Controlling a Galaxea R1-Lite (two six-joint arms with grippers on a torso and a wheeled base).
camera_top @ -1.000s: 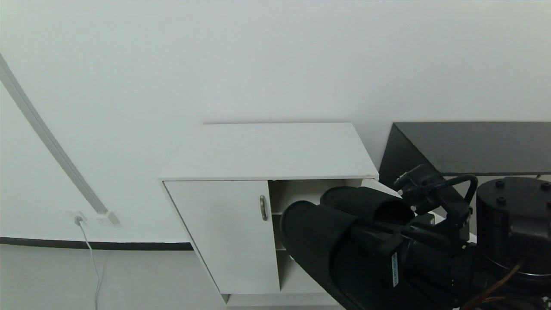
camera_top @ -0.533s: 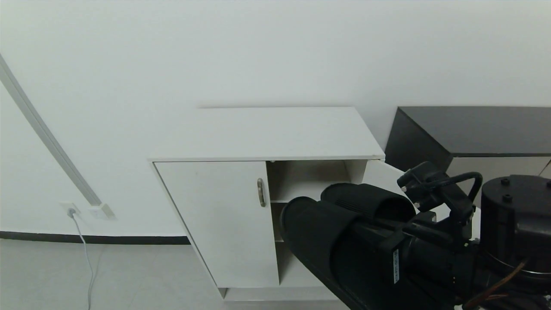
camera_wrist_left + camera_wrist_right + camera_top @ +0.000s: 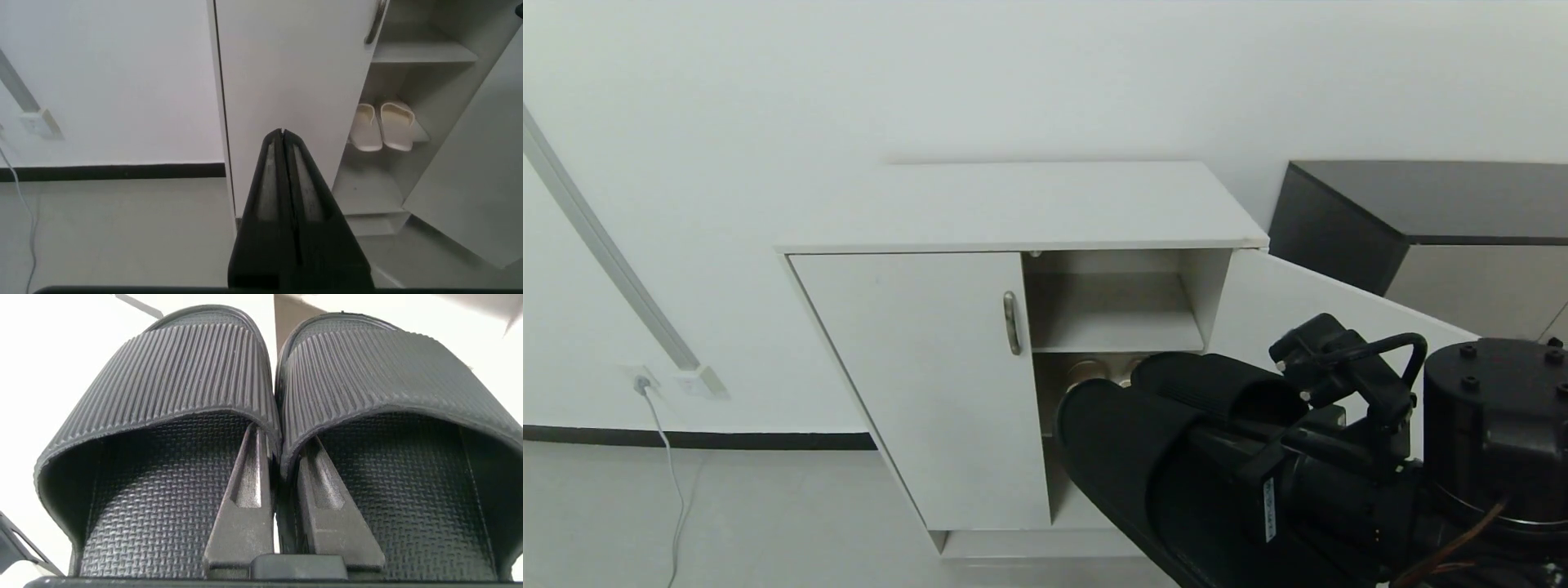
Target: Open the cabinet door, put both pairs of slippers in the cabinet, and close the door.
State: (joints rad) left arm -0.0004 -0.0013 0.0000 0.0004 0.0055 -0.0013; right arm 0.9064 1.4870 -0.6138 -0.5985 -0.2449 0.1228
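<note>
Black slippers point(image 3: 196, 384): 1 pair, matte rubber, ribbed straps, pebbled footbeds; held side by side before the cabinet's open half.
Right gripper point(image 3: 282, 457): 1 finger inside each slipper, pinching the 2 adjoining walls.
Left gripper point(image 3: 282, 139): fingers pressed together, empty, facing the left door point(image 3: 915, 384).
Cabinet point(image 3: 1045, 204): smooth white laminate, boxy; left door shut, slim curved metal handle point(image 3: 1011, 322); right door point(image 3: 1307, 302) swung open.
Pale slippers point(image 3: 382, 126): 1 pair, rounded toes, on the shelf below the top one.
Change: head camera had shifted, showing more of the interior; the black pair stayed in the same grip.
</note>
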